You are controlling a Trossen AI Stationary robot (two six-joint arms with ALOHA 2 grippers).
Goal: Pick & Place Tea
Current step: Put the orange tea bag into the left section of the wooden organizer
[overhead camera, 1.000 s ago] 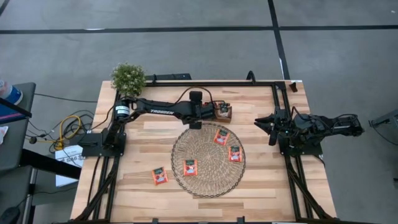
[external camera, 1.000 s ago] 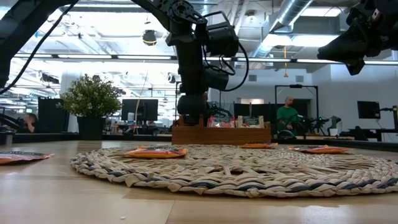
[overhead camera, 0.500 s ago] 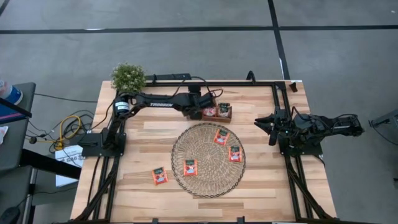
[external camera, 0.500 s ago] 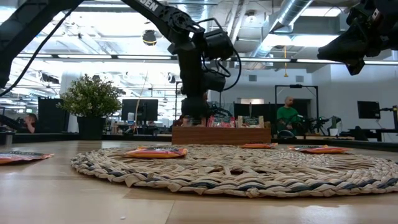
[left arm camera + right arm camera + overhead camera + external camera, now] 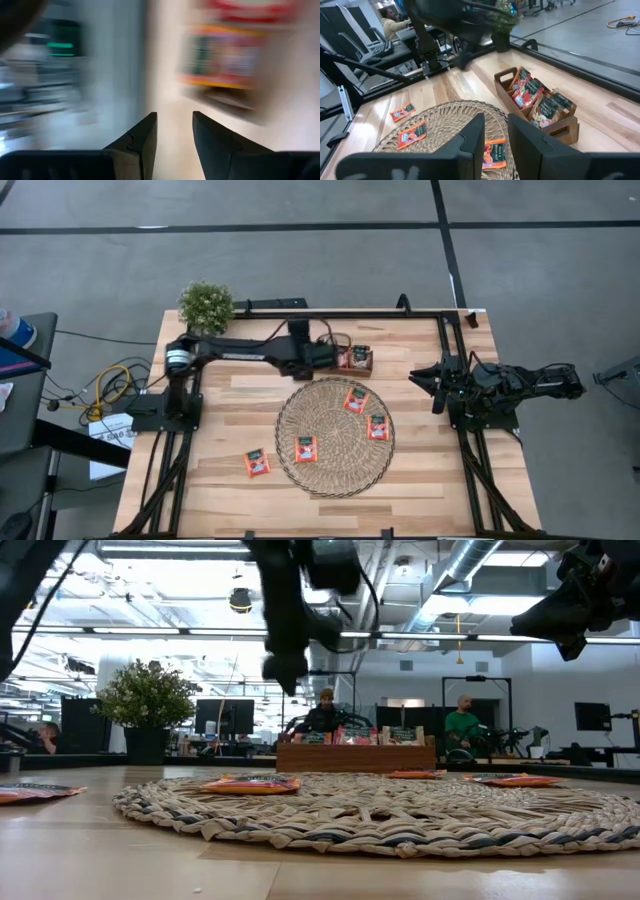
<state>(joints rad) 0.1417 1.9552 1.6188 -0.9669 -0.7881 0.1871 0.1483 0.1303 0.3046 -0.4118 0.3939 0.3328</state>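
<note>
With several tea sachets standing in the wooden tray [image 5: 355, 360], three [image 5: 356, 401] lie on the woven mat [image 5: 335, 470] and one [image 5: 257, 464] beside it; the left gripper [image 5: 174, 131], fingers apart and empty, hangs beside the tray.

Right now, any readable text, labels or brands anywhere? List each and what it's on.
None reads clearly.
Tea sachets on the woven mat: print around the dark centre mark, too small to read.
Tray sachets in the wooden tray: print too blurred to read.
Left wrist view: motion-blurred throughout.

Glossy tea sachets [image 5: 305, 449] lie on a rough woven straw mat [image 5: 335, 475] atop pale wood table [image 5: 420, 470].
</note>
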